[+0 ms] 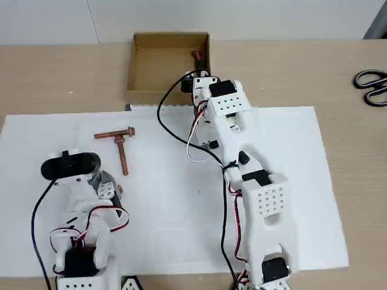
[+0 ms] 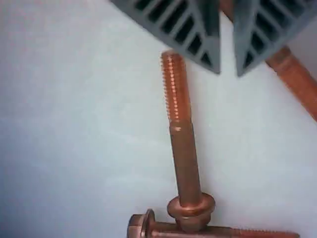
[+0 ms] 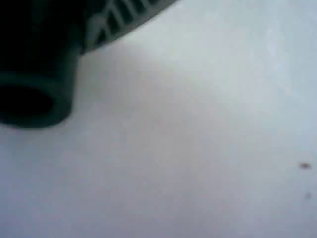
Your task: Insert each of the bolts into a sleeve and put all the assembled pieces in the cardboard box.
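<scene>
Two copper bolts lie on the white paper, one across and one lengthwise; they also show as the lengthwise bolt and the crossing bolt. My left gripper hovers just short of them. Its grey fingers are nearly together above a third bolt that slants out behind one finger. My right gripper is at the cardboard box, by its right wall. It is shut on a dark sleeve with a copper bolt head sticking out over the box.
Black-handled scissors lie at the table's far right edge. The right arm stretches over the paper's middle toward the box. Open paper lies between the two arms and to the far right.
</scene>
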